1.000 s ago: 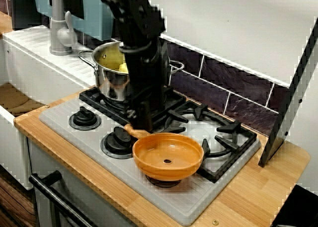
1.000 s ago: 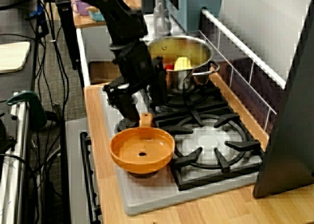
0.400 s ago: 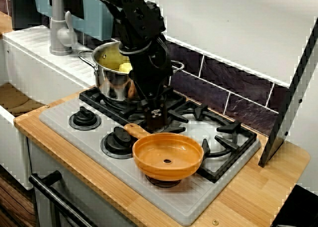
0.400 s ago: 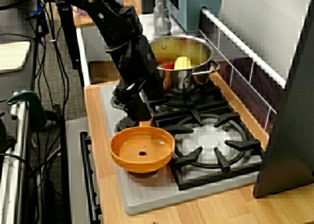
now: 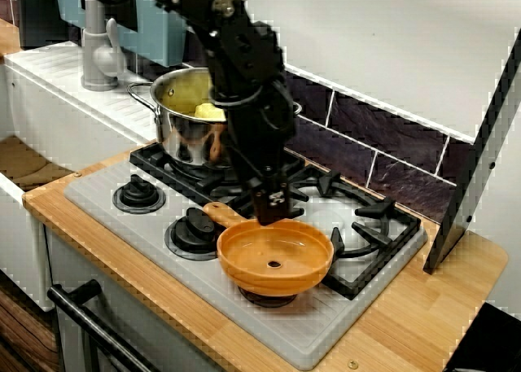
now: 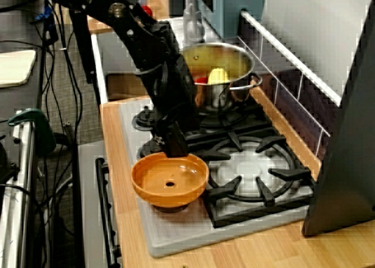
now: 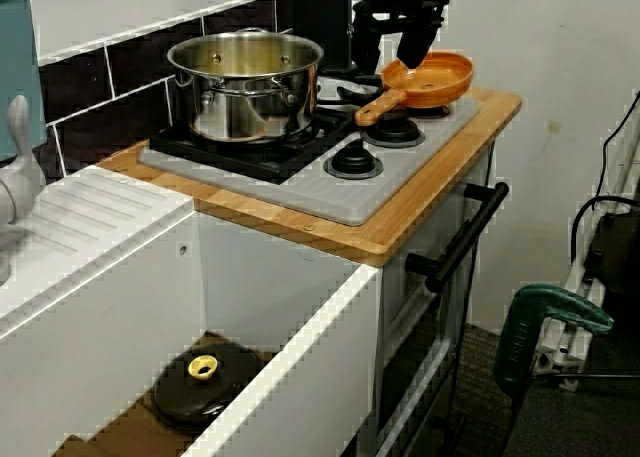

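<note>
Plainly, the two black fingers (image 7: 411,45) were spread apart with nothing between them. They pointed down just above the far rim of the shallow round orange pan (image 5: 275,258), close to where its short orange handle (image 5: 221,215) met the bowl. In no view could I tell whether they touched the rim. The pan sat over a black knob on the grey hob plate (image 5: 98,205), near its front edge, with its handle reaching toward the inner black round knob (image 5: 194,229). The outer black round knob (image 5: 138,197) lay just beyond that.

To my mind, work this close to so light a pan called for a slow, straight descent. The fingers would need to be squared to the handle, because a sideways nudge on the rim could tip or slide the pan.

Behind the arm, the shiny steel two-handled pot (image 5: 183,132) rested on the black cast grate (image 5: 358,242), holding a yellow piece (image 5: 210,111) and a red one (image 6: 201,80). The hob lay on the pale wooden bench (image 5: 423,307). In the view across the sink, a black lid with a gold knob (image 7: 205,382) lay down in the basin.

Counted: one pan, one pot, one lid, three knobs, two fingers.
</note>
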Controlling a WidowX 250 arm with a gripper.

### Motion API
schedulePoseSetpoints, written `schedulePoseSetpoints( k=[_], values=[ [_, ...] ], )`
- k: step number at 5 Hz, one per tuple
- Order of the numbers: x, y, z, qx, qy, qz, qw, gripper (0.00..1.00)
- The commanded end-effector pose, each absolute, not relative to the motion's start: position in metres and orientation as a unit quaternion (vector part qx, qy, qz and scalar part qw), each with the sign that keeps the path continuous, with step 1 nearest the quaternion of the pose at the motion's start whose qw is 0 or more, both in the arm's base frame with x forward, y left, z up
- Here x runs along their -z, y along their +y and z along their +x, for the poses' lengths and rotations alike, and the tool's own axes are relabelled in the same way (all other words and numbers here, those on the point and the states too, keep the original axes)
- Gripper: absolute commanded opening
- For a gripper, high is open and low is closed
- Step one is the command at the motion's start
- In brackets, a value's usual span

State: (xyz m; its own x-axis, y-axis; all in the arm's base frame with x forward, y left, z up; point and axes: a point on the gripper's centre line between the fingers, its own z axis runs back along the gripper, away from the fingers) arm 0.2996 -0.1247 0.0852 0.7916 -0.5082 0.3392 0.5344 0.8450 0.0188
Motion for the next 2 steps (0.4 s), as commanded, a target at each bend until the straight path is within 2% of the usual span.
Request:
schedulePoseSetpoints(
  k=[1, 2],
  values=[
    [-0.0930, -0.1354, 0.3081, 0.297, -0.173, -0.033, 0.938, 1.00],
    [-0.0896, -0.1371, 0.3127, 0.306, -0.171, -0.031, 0.936, 1.00]
  ],
)
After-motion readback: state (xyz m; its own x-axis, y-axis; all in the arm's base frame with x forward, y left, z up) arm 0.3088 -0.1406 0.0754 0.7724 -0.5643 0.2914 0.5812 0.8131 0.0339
